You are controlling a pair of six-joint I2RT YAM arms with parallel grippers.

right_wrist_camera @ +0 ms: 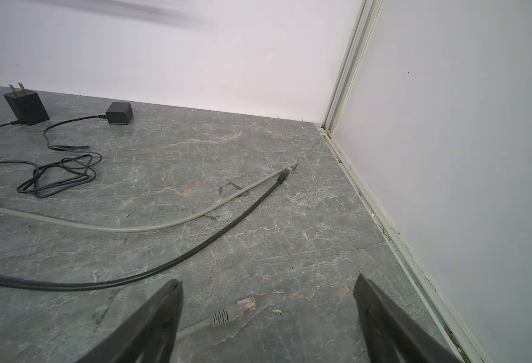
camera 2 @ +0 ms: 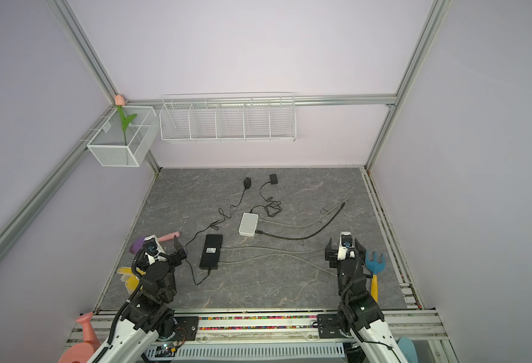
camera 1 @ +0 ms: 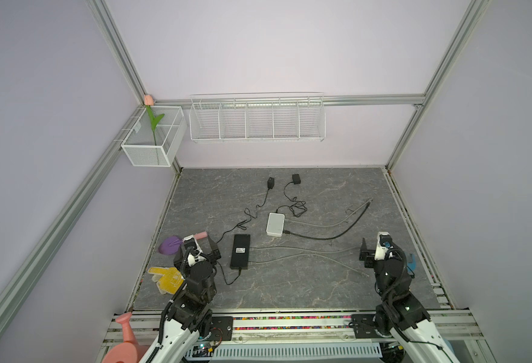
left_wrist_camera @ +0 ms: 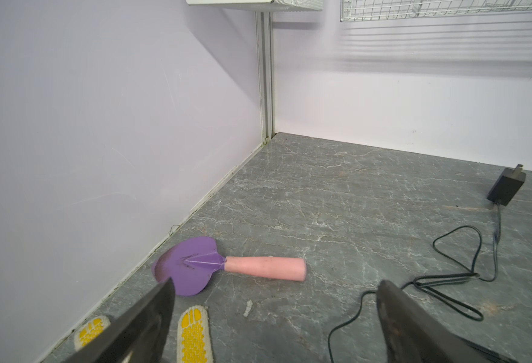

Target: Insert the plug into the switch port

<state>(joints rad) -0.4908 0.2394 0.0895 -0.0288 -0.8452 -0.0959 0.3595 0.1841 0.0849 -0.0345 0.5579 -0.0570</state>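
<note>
A black switch (camera 1: 240, 250) (camera 2: 211, 250) lies left of centre, with two grey cables running right from it. A white switch (camera 1: 275, 224) (camera 2: 248, 223) lies behind it, with a grey and a black cable in its right side. In the right wrist view a grey plug (right_wrist_camera: 242, 305) lies on the floor between the fingers of my open right gripper (right_wrist_camera: 268, 280) (camera 2: 344, 243), untouched. My left gripper (left_wrist_camera: 276, 284) (camera 1: 197, 243) hangs open and empty beside the black switch.
A purple trowel (left_wrist_camera: 227, 265) and a yellow glove (camera 1: 165, 278) lie by the left wall. A blue rake (camera 2: 375, 262) lies right of the right arm. Two power adapters (camera 1: 270, 183) (camera 1: 296, 178) with tangled leads lie at the back. Loose cable ends (right_wrist_camera: 286, 172) lie far right.
</note>
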